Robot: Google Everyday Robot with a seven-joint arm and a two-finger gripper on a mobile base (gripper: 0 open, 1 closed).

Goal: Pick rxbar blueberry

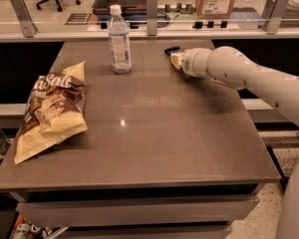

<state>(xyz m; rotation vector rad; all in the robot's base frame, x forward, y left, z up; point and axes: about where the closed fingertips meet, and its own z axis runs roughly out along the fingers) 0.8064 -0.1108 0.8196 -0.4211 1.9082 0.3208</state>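
Nearest you, the chip bag point(52, 108) lies on the table point(164, 133), well left of the jaws. Farther back is your gripper point(175, 59); you cannot tell whether its jaws are spread. The water bottle point(119, 39) stands to their left. The rxbar blueberry point(171, 49) lies just beyond them.

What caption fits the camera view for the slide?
Gripper at the rxbar blueberry near the far edge of the table; water bottle upright beside it, chip bag farther off.

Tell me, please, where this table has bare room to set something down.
The widest bare patch is the middle and front of the table, from the chip bag to the right edge. A narrower gap lies between the water bottle and the gripper. Back right is crowded: the gripper at the rxbar blueberry.
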